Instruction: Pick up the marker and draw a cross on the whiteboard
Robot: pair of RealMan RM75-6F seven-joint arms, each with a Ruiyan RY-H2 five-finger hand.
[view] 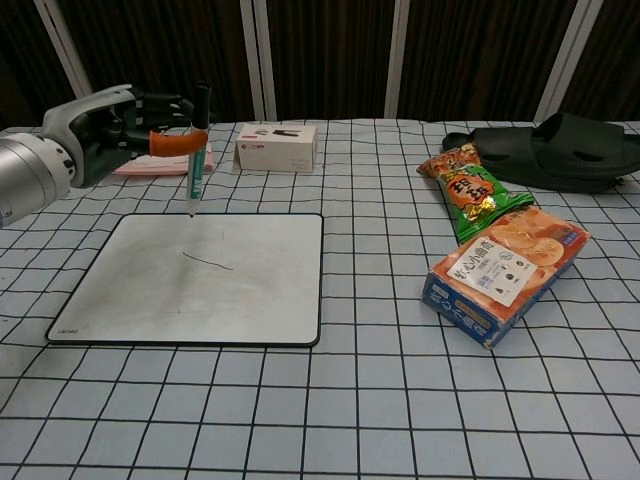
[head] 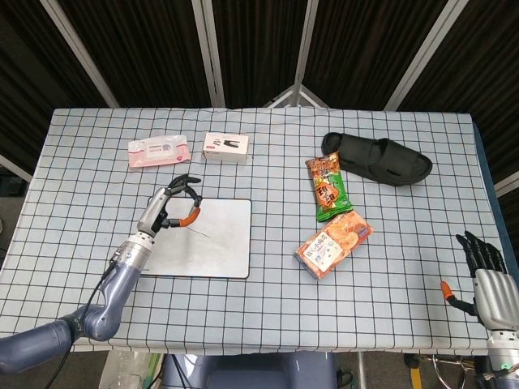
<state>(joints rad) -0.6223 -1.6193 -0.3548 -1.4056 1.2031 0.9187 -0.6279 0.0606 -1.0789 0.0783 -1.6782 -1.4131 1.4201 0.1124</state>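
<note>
My left hand point(view: 110, 128) point(head: 169, 209) grips the marker point(view: 196, 150) nearly upright, tip down, raised above the far edge of the whiteboard point(view: 150, 300) point(head: 219, 255). The tip hangs clear of the board surface. One short dark stroke point(view: 208, 261) lies on the board near its middle. In the head view the marker itself is hard to make out inside the hand. My right hand point(head: 484, 279) rests at the table's near right corner, fingers apart, holding nothing.
Behind the board lie a pink packet point(head: 158, 151) and a small white box point(view: 276, 147). To the right are a green snack bag point(view: 466, 193), an orange snack box point(view: 507, 263) and a black slipper point(view: 555, 148).
</note>
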